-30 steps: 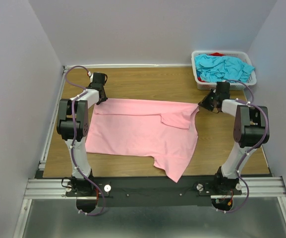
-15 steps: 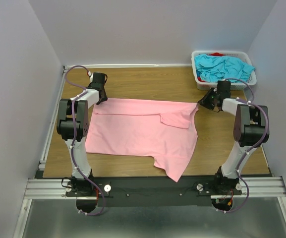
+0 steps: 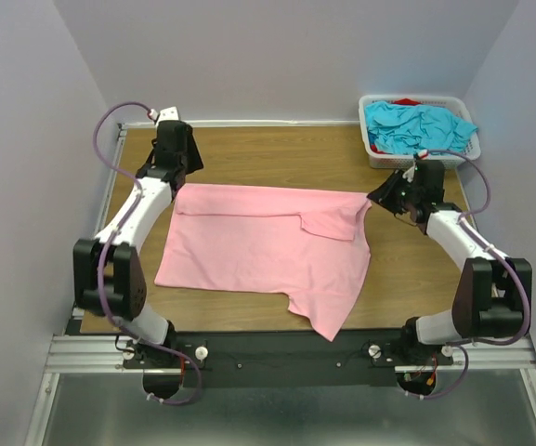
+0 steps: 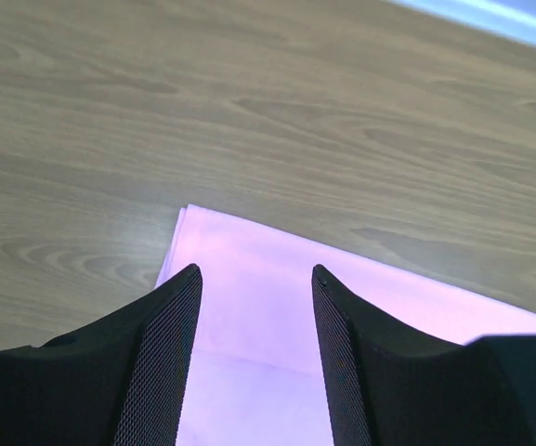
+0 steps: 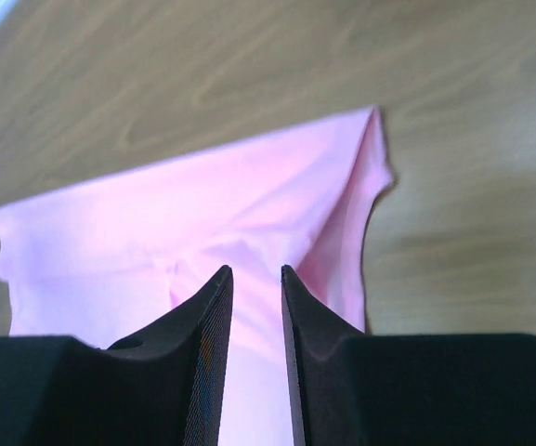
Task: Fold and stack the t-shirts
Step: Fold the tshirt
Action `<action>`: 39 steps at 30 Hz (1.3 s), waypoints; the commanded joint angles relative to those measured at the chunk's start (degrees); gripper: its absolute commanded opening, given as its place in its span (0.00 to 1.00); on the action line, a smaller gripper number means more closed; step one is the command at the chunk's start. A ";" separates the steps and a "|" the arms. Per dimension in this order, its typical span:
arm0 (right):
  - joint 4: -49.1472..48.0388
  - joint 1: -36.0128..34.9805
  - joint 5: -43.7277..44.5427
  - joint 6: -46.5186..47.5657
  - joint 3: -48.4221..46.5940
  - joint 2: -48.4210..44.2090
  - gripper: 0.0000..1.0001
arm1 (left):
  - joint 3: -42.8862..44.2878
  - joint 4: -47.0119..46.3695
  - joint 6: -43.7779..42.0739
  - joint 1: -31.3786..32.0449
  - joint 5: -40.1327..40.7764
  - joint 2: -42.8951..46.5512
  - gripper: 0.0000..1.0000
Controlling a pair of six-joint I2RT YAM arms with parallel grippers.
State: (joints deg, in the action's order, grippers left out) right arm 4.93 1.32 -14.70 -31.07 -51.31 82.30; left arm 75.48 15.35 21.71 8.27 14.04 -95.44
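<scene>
A light pink t-shirt (image 3: 258,246) lies spread flat on the wooden table (image 3: 277,153), with one sleeve folded over near its far right. My left gripper (image 3: 181,178) hovers at the shirt's far left corner. In the left wrist view that gripper (image 4: 254,274) is open, and the pink cloth (image 4: 254,325) lies below the gap. My right gripper (image 3: 376,197) hangs at the far right corner. Seen from its own wrist, the right gripper (image 5: 255,271) is open by a narrow gap, above the pink shirt (image 5: 184,214). Turquoise t-shirts (image 3: 418,126) and a bit of a red one (image 3: 405,100) fill the basket.
A white slotted basket (image 3: 384,160) stands at the table's far right corner, just behind the right arm. Grey walls close in the left, back and right sides. A metal rail (image 3: 286,351) carrying the arm bases runs along the near edge.
Both grippers have opened and let go of the pink shirt's far corners. The left arm has pulled back and up toward the far left; the right has risen slightly. The shirt lies flat.
</scene>
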 commanded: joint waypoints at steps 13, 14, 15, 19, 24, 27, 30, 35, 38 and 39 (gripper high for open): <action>-3.52 -2.55 -11.05 -9.62 13.95 3.74 0.34 | -29.24 -8.58 0.17 2.01 0.37 36.46 0.77; -3.70 -2.55 -10.97 -9.80 14.22 4.09 0.34 | -30.47 -9.20 0.26 2.10 0.63 36.81 0.77; -3.96 -2.55 -10.36 -9.80 14.74 4.27 0.34 | -30.83 -9.46 0.17 2.10 0.81 37.16 0.77; -4.40 -2.55 -8.86 -9.89 15.71 5.67 0.34 | -32.06 -10.26 0.52 2.10 1.07 36.03 0.77; -6.77 -2.55 -10.08 -10.24 16.33 7.87 0.34 | -32.51 -10.79 0.43 2.10 0.20 34.01 0.77; -7.13 -2.55 -10.44 -10.24 16.15 7.79 0.34 | -32.42 -10.87 0.26 2.10 0.02 33.13 0.77; -7.13 -2.55 -11.14 -10.06 15.71 7.26 0.33 | -32.33 -10.96 0.26 2.01 0.02 32.77 0.77; -7.04 -2.55 -13.07 -10.15 15.62 6.12 0.18 | -32.07 -11.05 0.17 2.10 -0.59 32.07 0.77; -7.04 -2.55 -13.60 -10.33 15.98 4.80 0.09 | -32.15 -11.05 0.17 2.10 -0.60 32.07 0.77; -6.86 -2.55 -13.78 -10.41 15.98 4.45 0.07 | -32.15 -11.05 0.17 2.10 -0.60 32.16 0.77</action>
State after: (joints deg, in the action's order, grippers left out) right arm -1.23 -1.04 -26.39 -41.23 -36.07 88.82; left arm 43.20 5.58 21.69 10.24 13.41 -63.20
